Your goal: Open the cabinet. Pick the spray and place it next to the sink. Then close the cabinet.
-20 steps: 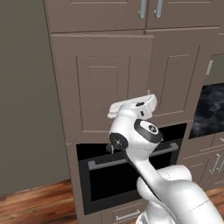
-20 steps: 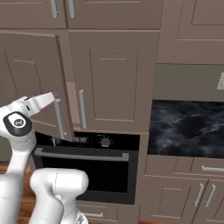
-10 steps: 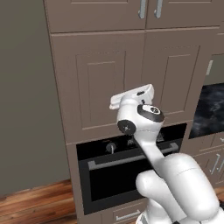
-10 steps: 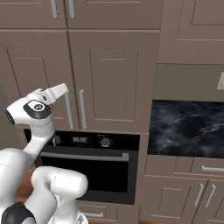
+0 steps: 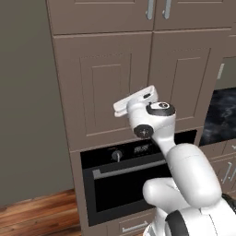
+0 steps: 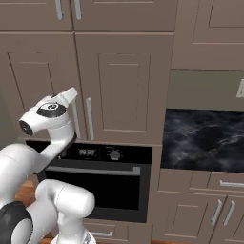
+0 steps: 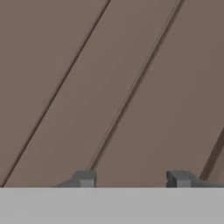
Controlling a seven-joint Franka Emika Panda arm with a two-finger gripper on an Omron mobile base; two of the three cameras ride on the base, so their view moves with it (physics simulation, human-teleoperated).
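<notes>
The cabinet [image 5: 106, 87] [image 6: 124, 90] stands with both grey-brown doors flush and shut, above the black oven. Its right door's long silver handle [image 6: 89, 119] shows in the right base view; the left one is partly behind my hand. My gripper [image 7: 131, 179] points straight at a door panel [image 7: 109, 87], very close to it. The two dark fingertips [image 7: 85, 178] stand apart with nothing between them. The white hand [image 5: 138, 99] [image 6: 66, 95] sits near the seam between the doors. The spray is hidden and the sink is out of view.
A black oven [image 5: 124, 184] [image 6: 95, 181] with a bar handle sits right below the cabinet. More doors [image 6: 66, 9] run above. To the right is a dark marbled recess [image 6: 205, 138] over lower drawers. Wood floor [image 5: 32, 216] shows at lower left.
One second ago the cabinet's left door stood ajar; it now lies flush. My hand followed it in toward the cabinet front and turned to face the panel.
</notes>
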